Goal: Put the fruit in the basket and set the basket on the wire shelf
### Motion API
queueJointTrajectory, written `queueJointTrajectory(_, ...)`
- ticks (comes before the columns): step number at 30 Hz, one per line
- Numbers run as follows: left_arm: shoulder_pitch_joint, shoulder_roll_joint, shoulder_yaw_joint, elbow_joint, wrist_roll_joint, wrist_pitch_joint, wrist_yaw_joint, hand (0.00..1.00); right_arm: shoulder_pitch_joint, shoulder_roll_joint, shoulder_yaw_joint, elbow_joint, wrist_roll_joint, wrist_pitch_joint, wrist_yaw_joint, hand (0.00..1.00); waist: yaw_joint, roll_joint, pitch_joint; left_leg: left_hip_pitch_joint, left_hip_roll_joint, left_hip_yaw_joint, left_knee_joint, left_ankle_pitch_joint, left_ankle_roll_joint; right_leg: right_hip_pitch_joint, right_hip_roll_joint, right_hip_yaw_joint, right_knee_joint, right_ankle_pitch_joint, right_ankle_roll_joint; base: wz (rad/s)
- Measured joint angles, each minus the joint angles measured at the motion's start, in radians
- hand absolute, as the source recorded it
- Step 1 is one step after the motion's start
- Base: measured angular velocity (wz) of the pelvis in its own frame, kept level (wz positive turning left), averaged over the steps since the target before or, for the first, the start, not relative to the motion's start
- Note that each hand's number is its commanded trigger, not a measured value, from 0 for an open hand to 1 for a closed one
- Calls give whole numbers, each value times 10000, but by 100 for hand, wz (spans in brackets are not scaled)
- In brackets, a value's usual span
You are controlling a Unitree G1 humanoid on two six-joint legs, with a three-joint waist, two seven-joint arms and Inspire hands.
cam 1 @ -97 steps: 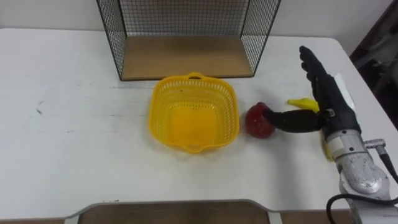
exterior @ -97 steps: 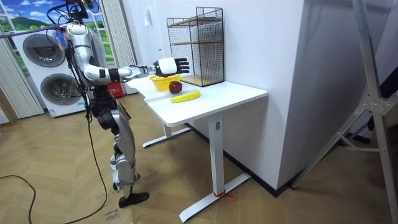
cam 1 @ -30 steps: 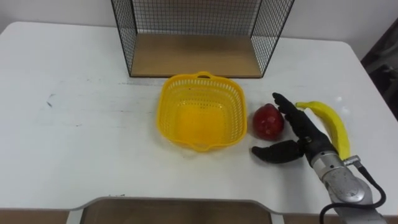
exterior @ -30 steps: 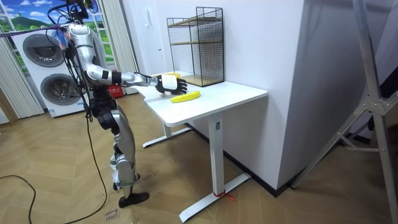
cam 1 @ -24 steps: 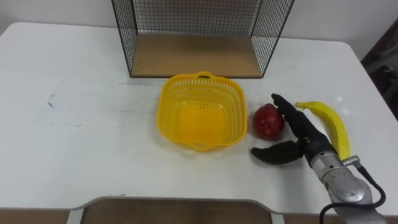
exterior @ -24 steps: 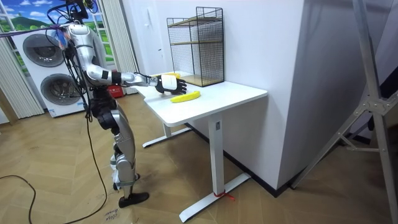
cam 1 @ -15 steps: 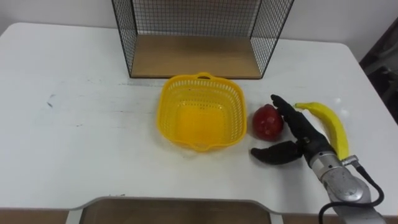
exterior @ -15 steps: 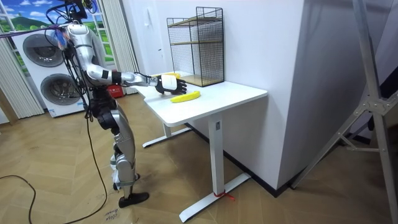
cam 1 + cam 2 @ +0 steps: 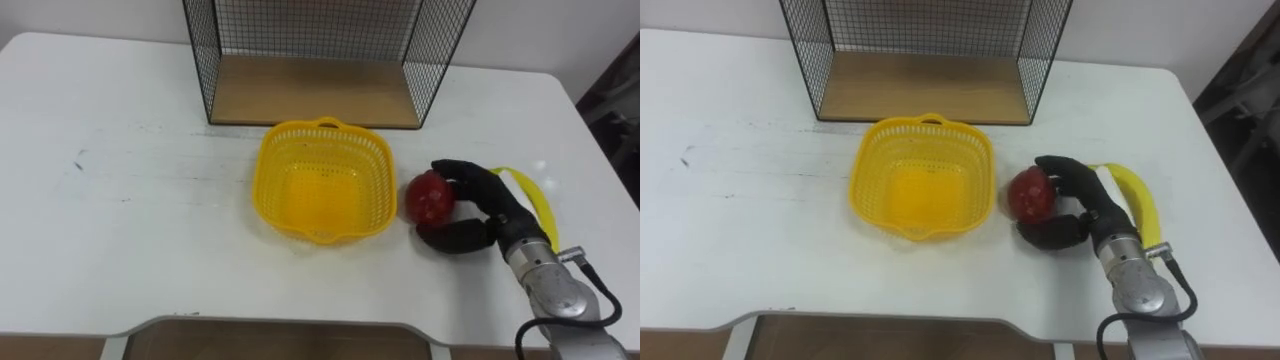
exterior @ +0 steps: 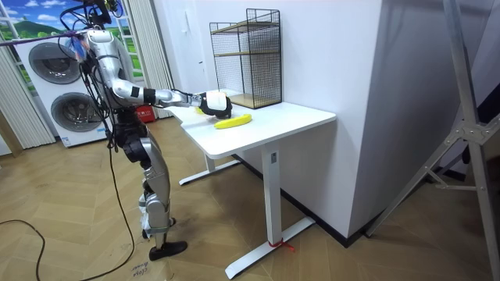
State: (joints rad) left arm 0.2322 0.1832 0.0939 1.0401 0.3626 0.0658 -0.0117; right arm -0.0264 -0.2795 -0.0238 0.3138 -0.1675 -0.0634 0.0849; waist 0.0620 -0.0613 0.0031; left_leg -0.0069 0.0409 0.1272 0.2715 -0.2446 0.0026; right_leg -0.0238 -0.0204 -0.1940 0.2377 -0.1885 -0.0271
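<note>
1. Standing at the near edge of a big white table (image 9: 130, 230), the robot reaches its right arm out over the top.
2. Its right hand (image 9: 482, 212) is closing round a red round fruit (image 9: 428, 197). The dark fingers curl over the top of the fruit and the thumb bends in under its near side, but the hand is still closing and has not grasped it yet.
3. The red round fruit sits low at the table top, just beside the right side of a yellow plastic basket (image 9: 322, 195) with little holes all over it. The fruit is not touching the basket.
4. The yellow plastic basket is open at the top and has no fruit in it. It rests on the table, a little way in front of the shelf.
5. A long yellow banana (image 9: 541, 208) lies on the table just to the right of the hand. The hand hides part of it.
6. A black wire shelf (image 9: 310, 88) with a brown wooden floor stands at the far side of the table, past the basket.
7. In the room view, the robot stands on the wood floor at the table's left end, with its arm stretched toward the fruit.
</note>
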Motion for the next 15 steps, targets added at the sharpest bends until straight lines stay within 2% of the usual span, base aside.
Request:
queueJointTrajectory(5,-5,2,3,-12,28,0,-5,0,-271,17,22,407,44,-9,-68,100,-7,32,-18,19,2,-17,3,0,0,103,0,-1,-12,2,-2,0)
queueJointTrajectory(15,-25,3,1,-6,20,10,-10,0,-257,126,33,529,288,1,91,100,-24,42,-22,39,-4,7,11,0,0,41,-21,-1,-11,-2,2,0)
